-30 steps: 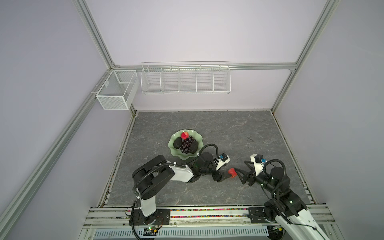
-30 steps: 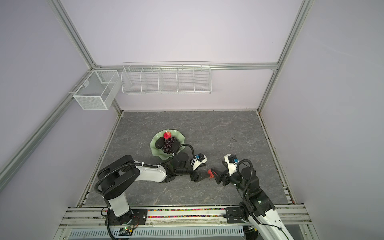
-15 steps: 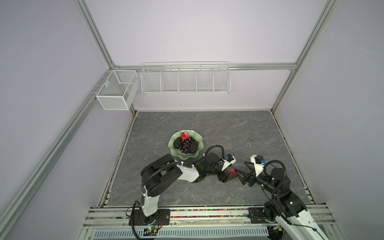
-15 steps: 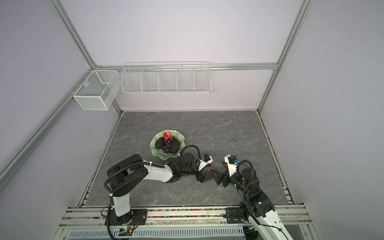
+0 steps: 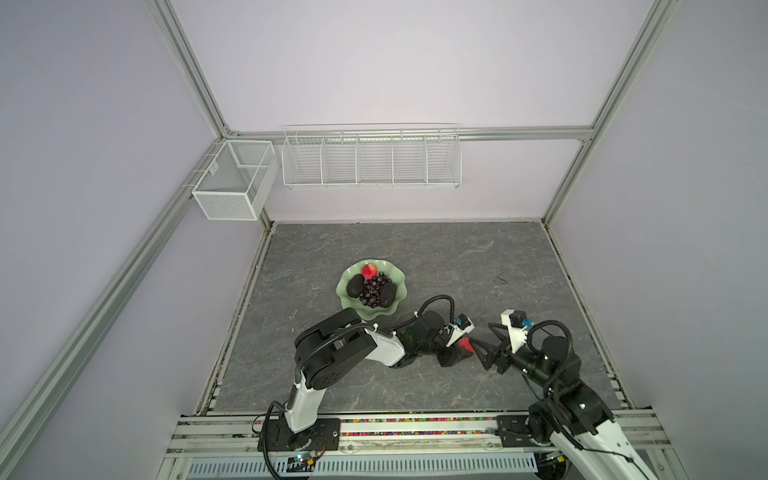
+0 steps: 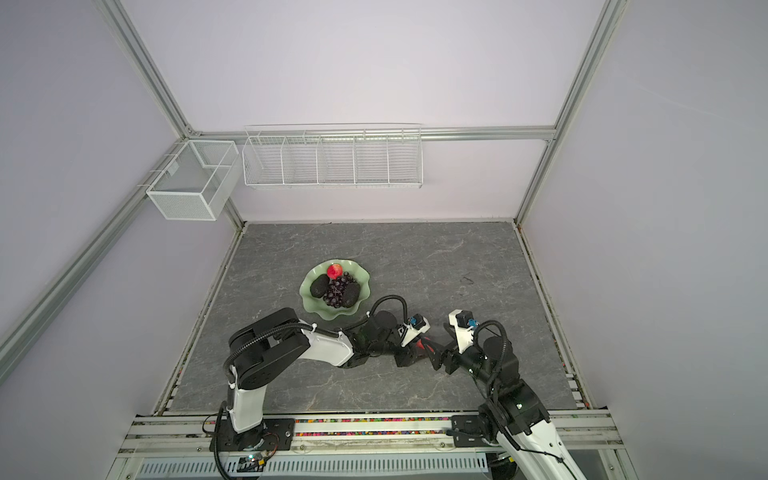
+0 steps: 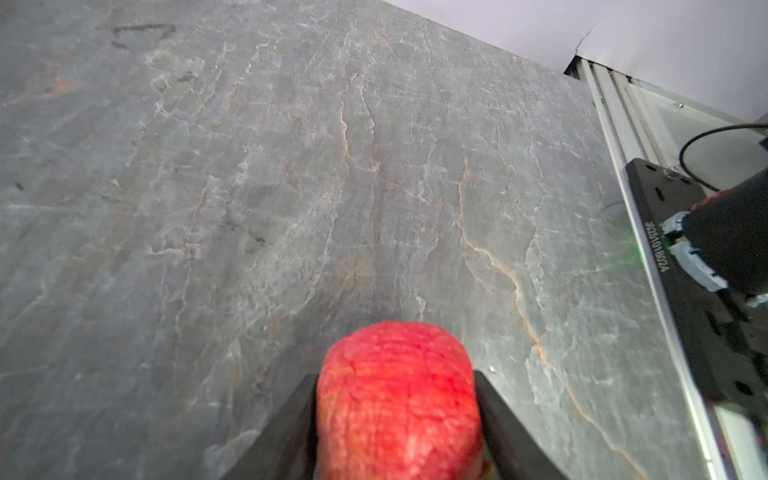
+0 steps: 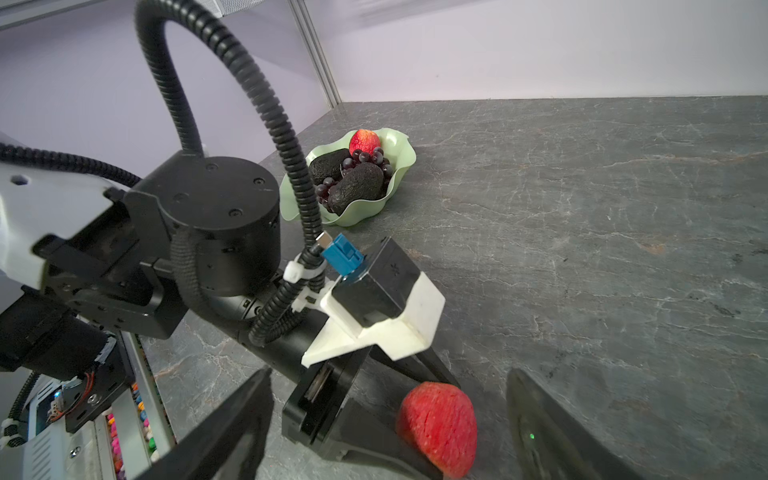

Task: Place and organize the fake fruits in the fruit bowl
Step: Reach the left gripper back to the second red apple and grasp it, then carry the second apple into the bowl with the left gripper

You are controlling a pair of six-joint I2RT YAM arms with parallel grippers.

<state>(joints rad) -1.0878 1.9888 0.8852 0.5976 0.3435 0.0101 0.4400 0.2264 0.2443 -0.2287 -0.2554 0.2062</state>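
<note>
One red apple point(image 7: 399, 399) sits just above the grey table, with my left gripper point(image 7: 397, 415) shut on it, one black finger point(image 7: 299, 415) pressed to each side. My right gripper point(image 8: 388, 374) faces it and stands open and wide, its fingers apart from the apple point(image 8: 438, 419) on both sides. In both top views the two grippers point(image 5: 462, 348) point(image 5: 484, 343) meet near the table's front centre. The mint-green fruit bowl point(image 5: 345, 286) lies behind to the left. It holds another red apple point(image 5: 369, 271), a grape bunch point(image 5: 374, 289) and two avocados point(image 5: 355, 286) point(image 5: 388, 294).
White wire baskets point(image 5: 372, 160) point(image 5: 232, 183) hang on the back and left walls. The metal rail point(image 5: 415, 428) with both arm bases runs along the front edge. My left arm's elbow point(image 6: 374, 328) is raised above the table, in front and to the left of the bowl point(image 6: 307, 286).
My left arm has reached to the right, to the apple at my right gripper's fingertips. Its jaws have narrowed onto the apple.
</note>
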